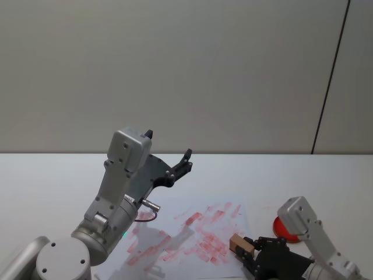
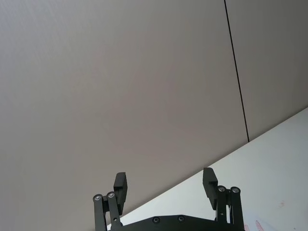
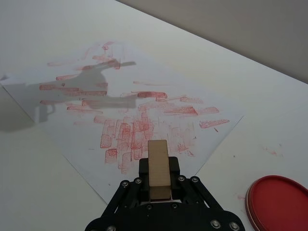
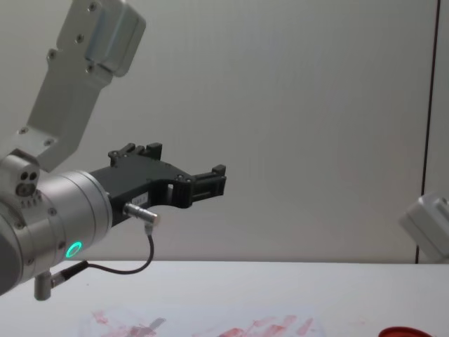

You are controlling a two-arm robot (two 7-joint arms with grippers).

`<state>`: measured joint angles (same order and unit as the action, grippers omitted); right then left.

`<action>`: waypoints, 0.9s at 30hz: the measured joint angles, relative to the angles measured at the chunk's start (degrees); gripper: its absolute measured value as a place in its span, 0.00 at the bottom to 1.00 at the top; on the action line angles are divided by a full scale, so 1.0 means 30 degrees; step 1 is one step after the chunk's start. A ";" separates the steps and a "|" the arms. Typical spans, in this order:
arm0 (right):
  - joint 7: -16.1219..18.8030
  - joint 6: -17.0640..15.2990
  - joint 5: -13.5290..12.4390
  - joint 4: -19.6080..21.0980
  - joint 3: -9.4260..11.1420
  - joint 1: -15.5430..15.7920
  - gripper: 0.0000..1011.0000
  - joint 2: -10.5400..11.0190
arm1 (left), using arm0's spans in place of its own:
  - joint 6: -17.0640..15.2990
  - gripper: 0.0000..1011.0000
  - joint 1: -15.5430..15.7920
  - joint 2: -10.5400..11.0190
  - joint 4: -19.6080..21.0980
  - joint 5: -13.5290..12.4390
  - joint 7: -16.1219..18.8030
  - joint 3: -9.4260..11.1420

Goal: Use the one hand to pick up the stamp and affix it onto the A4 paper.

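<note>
Now right gripper [image 3: 159,167] clenched on stamp [image 3: 158,161] over A4 paper [image 3: 159,79]; left gripper [image 2: 164,182] released

The pale tan stamp [image 3: 159,156] sits in the black right gripper [image 3: 159,168]; ahead of it the white A4 paper [image 3: 77,139] carries red-pink rectangular smears, a red disc [image 3: 279,202] beside.

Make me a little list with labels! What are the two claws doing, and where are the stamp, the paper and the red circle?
Left claw: open, up in the air, holding nothing
Right claw: shut on the stamp
Stamp: pale wooden block, at the paper's edge
Paper: white sheet lying on the table, covered with red prints
Red disc: on the table beside the paper
</note>
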<state>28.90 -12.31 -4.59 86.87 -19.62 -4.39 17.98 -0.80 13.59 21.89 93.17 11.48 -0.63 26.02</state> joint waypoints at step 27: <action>-0.2397 0.1403 -0.2799 0.1772 0.1338 -0.0273 0.21 0.0620 | 0.0000 0.99 0.0000 0.0000 0.0000 0.0000 0.0000 -0.0001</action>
<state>21.71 -8.11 -12.98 92.19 -15.61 -5.21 19.83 -0.80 13.59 21.89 93.17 11.48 -0.63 26.02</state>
